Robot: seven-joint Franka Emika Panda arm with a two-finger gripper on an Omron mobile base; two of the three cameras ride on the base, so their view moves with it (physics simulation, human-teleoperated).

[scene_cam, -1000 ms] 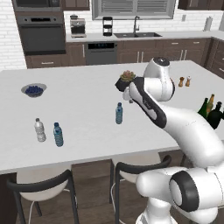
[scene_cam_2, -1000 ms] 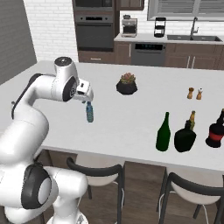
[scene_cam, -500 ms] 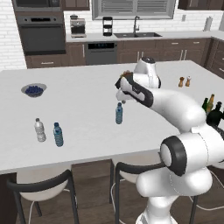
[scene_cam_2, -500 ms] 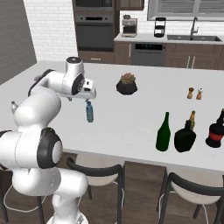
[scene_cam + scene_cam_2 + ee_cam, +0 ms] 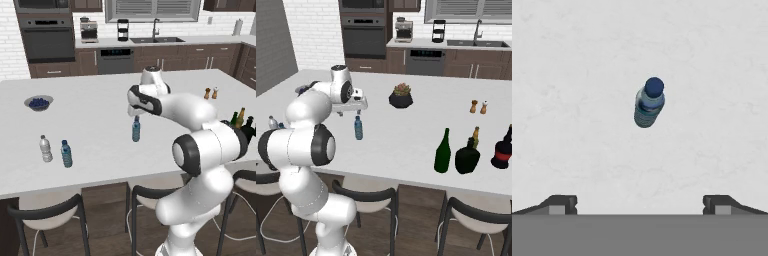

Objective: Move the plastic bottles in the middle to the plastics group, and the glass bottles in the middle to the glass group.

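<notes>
Hand view is showing the blue plastic bottle (image 5: pixel 648 103) standing upright on the white counter (image 5: pixel 572 75), at 12 o'clock from my gripper (image 5: pixel 639 204): translucent blue body, blue label, dark cap. My fingers are spread wide, grasping nothing.

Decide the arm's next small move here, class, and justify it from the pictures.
Probably move the open pincer across toward the blue water bottle. It hangs off to one side of the dark cap, the bottle stands upright and untouched on the counter, and the hand view shows it well ahead of the fingertips.
</notes>
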